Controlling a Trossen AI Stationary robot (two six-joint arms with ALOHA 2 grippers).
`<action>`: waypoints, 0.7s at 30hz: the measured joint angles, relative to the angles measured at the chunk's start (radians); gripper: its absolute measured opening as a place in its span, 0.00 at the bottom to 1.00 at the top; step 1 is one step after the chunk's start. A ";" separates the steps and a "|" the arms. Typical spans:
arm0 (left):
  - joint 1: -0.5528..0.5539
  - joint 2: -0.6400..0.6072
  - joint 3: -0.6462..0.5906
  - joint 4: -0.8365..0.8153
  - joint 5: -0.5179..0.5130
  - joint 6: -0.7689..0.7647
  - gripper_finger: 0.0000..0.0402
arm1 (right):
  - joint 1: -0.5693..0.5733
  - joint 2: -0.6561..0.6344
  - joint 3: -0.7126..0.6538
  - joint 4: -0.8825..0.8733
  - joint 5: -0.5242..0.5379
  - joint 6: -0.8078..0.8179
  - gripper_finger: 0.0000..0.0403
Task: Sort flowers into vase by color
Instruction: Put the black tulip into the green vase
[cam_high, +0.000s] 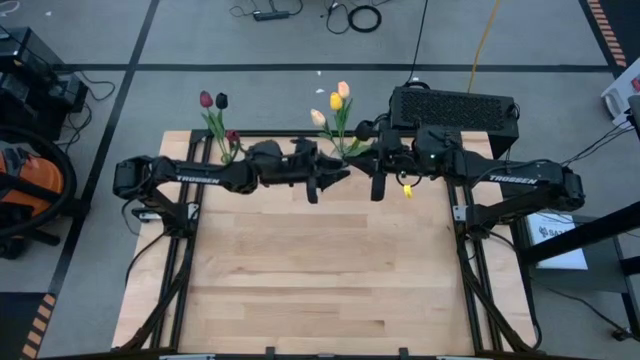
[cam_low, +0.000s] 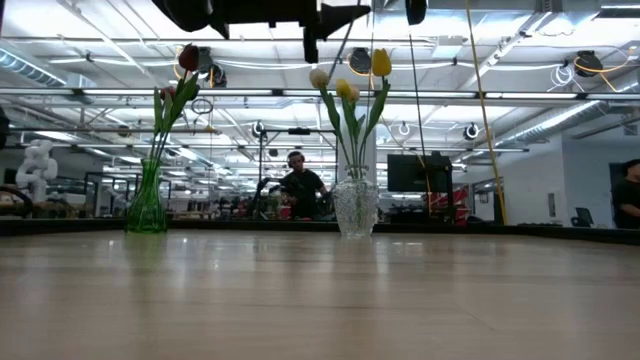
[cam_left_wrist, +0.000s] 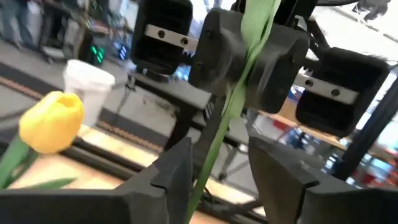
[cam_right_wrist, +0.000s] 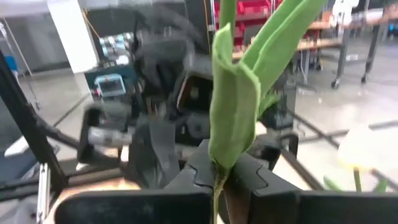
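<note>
Green stem (cam_right_wrist: 219, 186) clenched in the right claw (cam_right_wrist: 224, 180); the left claw (cam_left_wrist: 214, 177) straddles the same tulip, released. We judge a mid-air handover above the worktop (cam_high: 320, 270), beside the clear vase (cam_low: 355, 205). Next: left closes, right lets go.

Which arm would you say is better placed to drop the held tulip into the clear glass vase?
Right, probably. The right gripper is shut on the thin green stem, close to the clear glass vase holding yellow and cream tulips. The left gripper is open, its fingers only straddling that stem.
</note>
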 joint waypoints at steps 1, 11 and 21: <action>0.006 0.000 0.008 -0.024 0.025 -0.010 0.41 | 0.000 0.000 0.000 -0.023 0.000 0.005 0.01; 0.021 0.000 0.183 -0.369 0.116 0.098 0.43 | 0.000 0.000 0.000 -0.122 -0.053 0.045 0.01; 0.014 0.000 0.225 -0.489 0.114 0.120 0.43 | 0.000 0.000 0.000 -0.110 -0.060 0.046 0.01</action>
